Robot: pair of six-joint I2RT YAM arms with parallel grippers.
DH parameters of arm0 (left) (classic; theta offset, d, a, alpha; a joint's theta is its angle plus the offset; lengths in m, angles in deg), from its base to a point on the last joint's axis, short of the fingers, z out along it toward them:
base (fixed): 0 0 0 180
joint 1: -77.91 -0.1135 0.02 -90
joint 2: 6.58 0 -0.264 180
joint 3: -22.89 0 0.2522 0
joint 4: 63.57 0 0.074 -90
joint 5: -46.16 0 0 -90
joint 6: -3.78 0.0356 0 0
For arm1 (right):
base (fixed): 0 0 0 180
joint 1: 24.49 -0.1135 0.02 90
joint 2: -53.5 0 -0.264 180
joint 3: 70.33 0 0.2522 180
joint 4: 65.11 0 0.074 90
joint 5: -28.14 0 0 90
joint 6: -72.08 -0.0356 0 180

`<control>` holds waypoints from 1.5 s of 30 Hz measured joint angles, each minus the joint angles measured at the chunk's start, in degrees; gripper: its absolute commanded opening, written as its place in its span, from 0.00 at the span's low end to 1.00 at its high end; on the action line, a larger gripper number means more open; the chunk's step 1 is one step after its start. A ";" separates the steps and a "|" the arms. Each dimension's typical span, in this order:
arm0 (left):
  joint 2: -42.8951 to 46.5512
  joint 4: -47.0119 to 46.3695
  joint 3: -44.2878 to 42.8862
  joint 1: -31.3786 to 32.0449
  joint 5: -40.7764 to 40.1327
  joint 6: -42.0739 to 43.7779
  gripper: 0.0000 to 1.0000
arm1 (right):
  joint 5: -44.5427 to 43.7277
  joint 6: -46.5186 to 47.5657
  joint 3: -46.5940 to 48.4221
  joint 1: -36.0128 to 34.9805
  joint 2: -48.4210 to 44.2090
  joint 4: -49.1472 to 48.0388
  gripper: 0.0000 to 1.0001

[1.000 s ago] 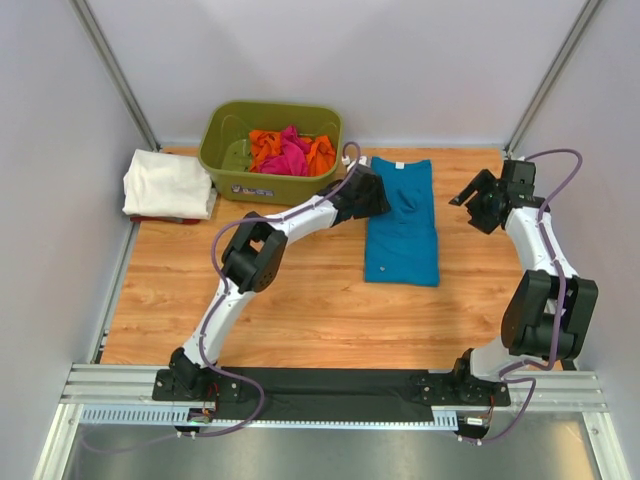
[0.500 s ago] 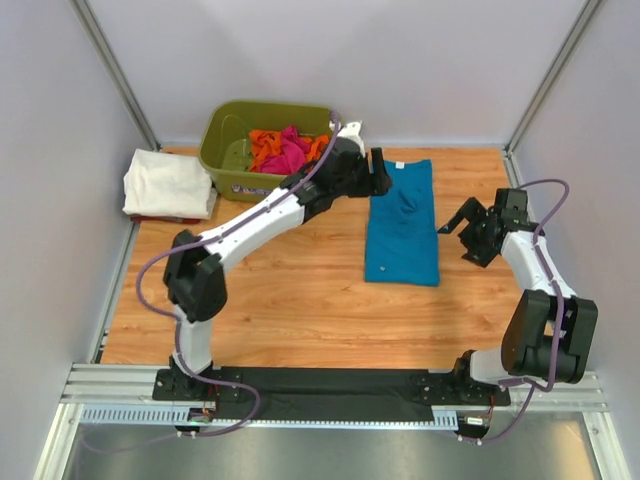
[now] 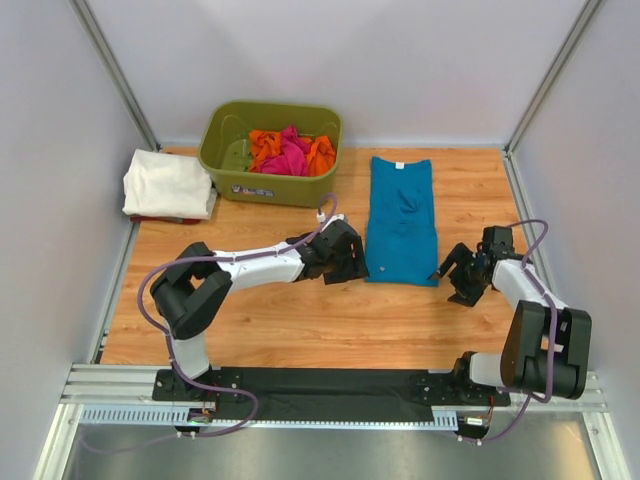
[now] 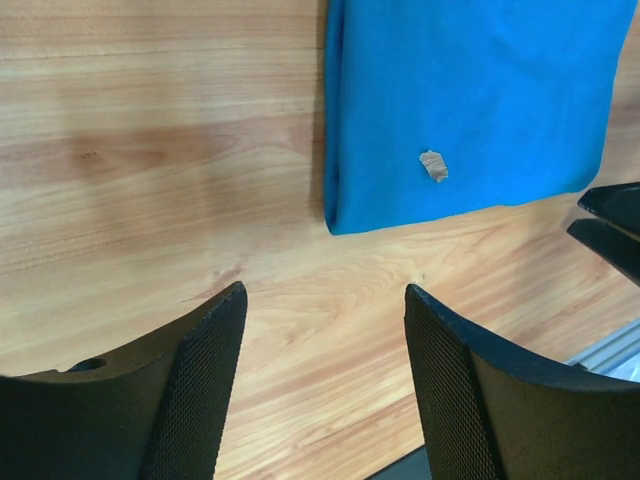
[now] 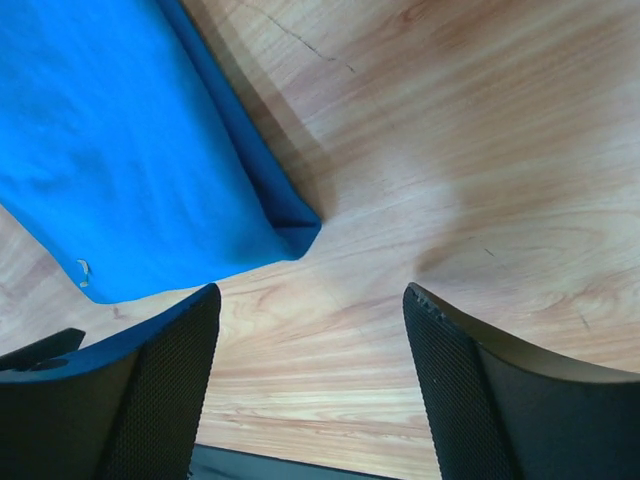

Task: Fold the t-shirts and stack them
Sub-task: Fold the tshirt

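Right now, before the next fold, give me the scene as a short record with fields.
teal-blue t-shirt: folded into a long strip, flat on the table
white t-shirt: folded, far left corner
pink and orange t-shirts: bunched in the green tub
left gripper: fingers apart, empty, by the strip's near left corner
right gripper: fingers apart, empty, by its near right corner
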State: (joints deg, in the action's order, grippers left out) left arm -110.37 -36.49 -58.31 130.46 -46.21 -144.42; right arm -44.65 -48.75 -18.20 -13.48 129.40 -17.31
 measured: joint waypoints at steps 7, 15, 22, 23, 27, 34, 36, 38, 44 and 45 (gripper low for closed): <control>-1.92 -5.70 0.68 -0.13 1.29 -2.51 0.67 | 2.08 0.46 -0.37 0.02 3.74 -3.21 0.64; -7.21 -6.60 -1.92 -0.15 1.90 -3.30 0.65 | 3.91 0.22 0.70 0.00 6.62 -6.08 0.55; -8.90 -5.97 -4.48 -0.57 1.95 -3.69 0.47 | 4.44 0.20 1.51 0.00 8.63 -7.43 0.43; -9.14 -5.97 -4.50 -0.63 1.92 -3.72 0.43 | 4.50 0.17 1.51 0.00 8.79 -7.56 0.42; -10.47 -5.86 -4.50 -1.01 2.32 -3.98 0.43 | 4.90 0.04 1.55 -0.11 9.40 -8.24 0.40; -11.04 -7.10 -4.52 -1.55 4.17 -4.28 0.45 | 4.96 0.00 1.55 -0.44 9.86 -8.70 0.34; -11.39 -7.58 -4.79 -1.60 4.83 -4.31 0.42 | 5.18 0.00 1.57 -0.44 10.12 -8.87 0.29; -11.87 -8.00 -5.14 -1.60 5.18 -4.35 0.26 | 5.14 0.02 1.62 -0.46 10.54 -9.05 0.21; -12.70 -7.15 -5.60 -1.66 5.16 -4.31 0.00 | 4.74 0.26 1.75 -0.59 11.17 -9.03 0.00; -12.70 -6.78 -5.75 -1.68 5.09 -4.28 0.00 | 4.70 0.26 1.75 -0.59 11.17 -9.03 0.00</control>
State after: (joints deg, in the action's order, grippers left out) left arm -123.07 -43.26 -64.06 128.78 -41.12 -148.70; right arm -39.95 -48.49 -16.45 -14.07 140.57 -26.34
